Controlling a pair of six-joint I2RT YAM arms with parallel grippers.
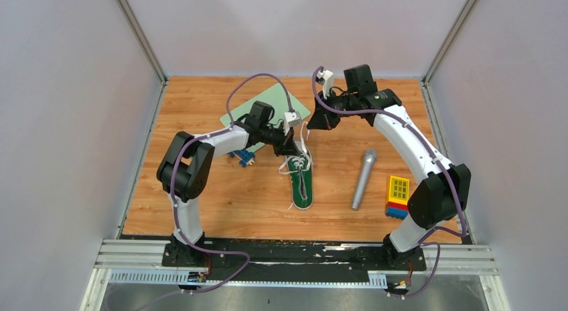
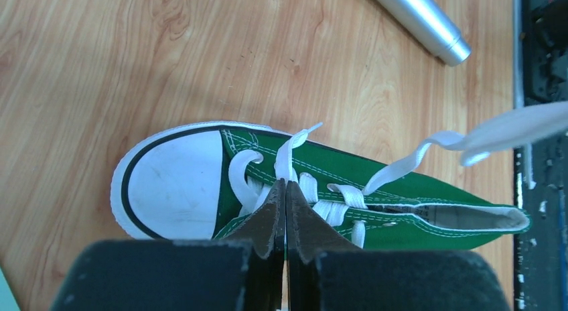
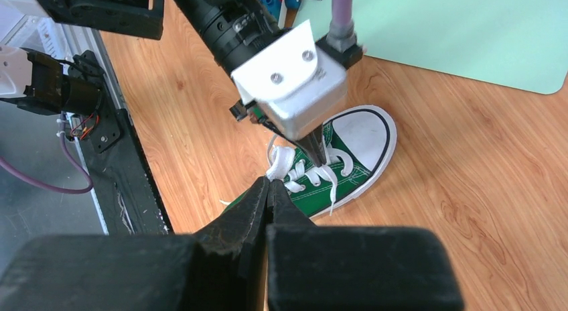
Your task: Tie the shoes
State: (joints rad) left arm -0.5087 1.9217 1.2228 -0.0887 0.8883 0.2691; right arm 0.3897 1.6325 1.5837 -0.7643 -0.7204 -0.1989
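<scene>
A small green sneaker (image 1: 303, 187) with a white toe cap lies mid-table, heel toward the near edge. It also shows in the left wrist view (image 2: 375, 173) and the right wrist view (image 3: 348, 167). My left gripper (image 1: 295, 149) hangs just over the eyelets, its jaws (image 2: 286, 185) shut on a white lace (image 2: 288, 153) that comes out at the tips. My right gripper (image 1: 315, 120) is beyond the shoe and higher, its jaws (image 3: 269, 182) shut on the other lace (image 2: 509, 127), which is pulled up and away from the shoe.
A grey microphone (image 1: 364, 179) lies right of the shoe. A yellow, red and blue block stack (image 1: 397, 197) stands further right. A pale green mat (image 1: 268, 104) lies at the back left, with small blue pieces (image 1: 242, 157) beside it. A black rail (image 3: 127, 170) runs along the near edge.
</scene>
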